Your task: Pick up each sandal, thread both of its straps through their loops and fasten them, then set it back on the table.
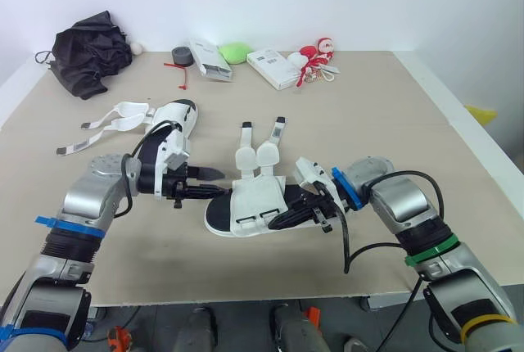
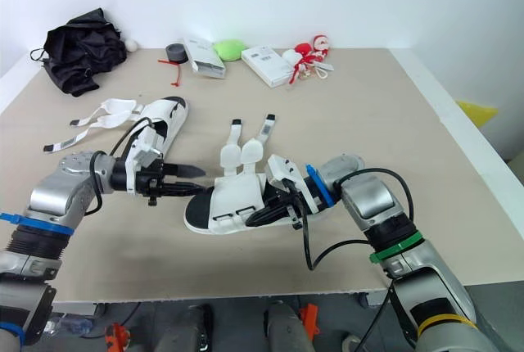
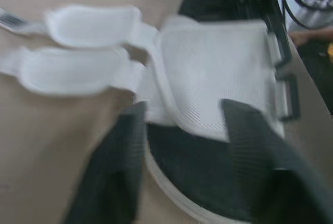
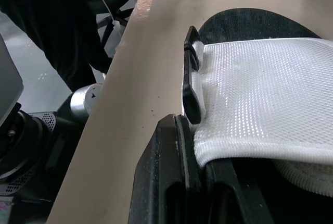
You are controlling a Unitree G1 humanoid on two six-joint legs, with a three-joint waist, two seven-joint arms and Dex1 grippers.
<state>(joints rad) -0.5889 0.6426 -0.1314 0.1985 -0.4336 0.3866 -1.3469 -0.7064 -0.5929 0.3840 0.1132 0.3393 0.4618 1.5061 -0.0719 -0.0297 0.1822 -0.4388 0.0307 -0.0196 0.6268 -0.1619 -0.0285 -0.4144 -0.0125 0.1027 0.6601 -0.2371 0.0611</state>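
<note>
A white mesh sandal with a black sole [image 1: 255, 201] lies mid-table, its two padded straps [image 1: 255, 154] lying loose and pointing away from me. My left gripper [image 1: 206, 182] is open at the sandal's left end, and its fingers [image 3: 112, 182] are above the sole's rim. My right gripper [image 1: 288, 218] is shut on the near right edge of the mesh upper [image 4: 270, 94], beside the black strap loops [image 4: 190, 83]. A second sandal [image 1: 174, 115] lies at the back left with its straps [image 1: 106, 125] spread out to the left.
Along the far edge lie a black cloth bundle [image 1: 90, 56], a tape roll [image 1: 182, 56], two white boxes [image 1: 209, 59] [image 1: 274, 68], a green object [image 1: 237, 51] and a red-and-white toy [image 1: 317, 60]. The table's front edge [image 1: 246, 296] runs close below the arms.
</note>
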